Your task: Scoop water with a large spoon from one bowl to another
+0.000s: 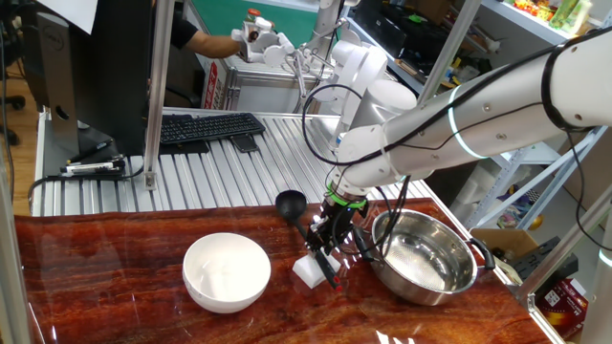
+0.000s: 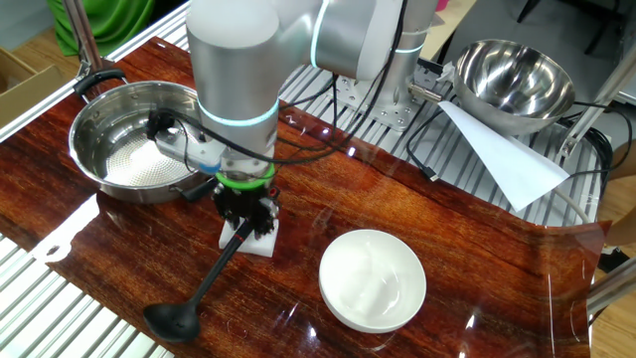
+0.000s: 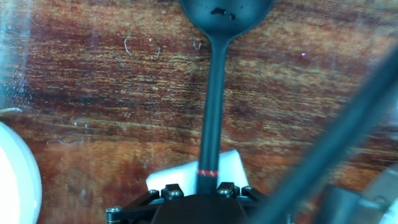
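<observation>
Black two-finger gripper (image 3: 208,202) straddles the long black ladle's (image 3: 212,118) handle end over the white rectangular block (image 3: 177,177); I cannot tell whether it grips. Ladle looks light, stiff, slippery: grasp beside its red mark.

Big white and grey robot arm

The arm (image 1: 449,129) has glowing blue-green rings, black cables, a green ring, and a black gripper (image 2: 246,211) with silver screws.

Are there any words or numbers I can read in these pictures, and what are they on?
No readable words or numbers anywhere.
Box behind the table: red print, too blurred to read.
Large spoon: only a plain red ring on the handle, no letters.
White bowl and steel bowl: no markings visible.
</observation>
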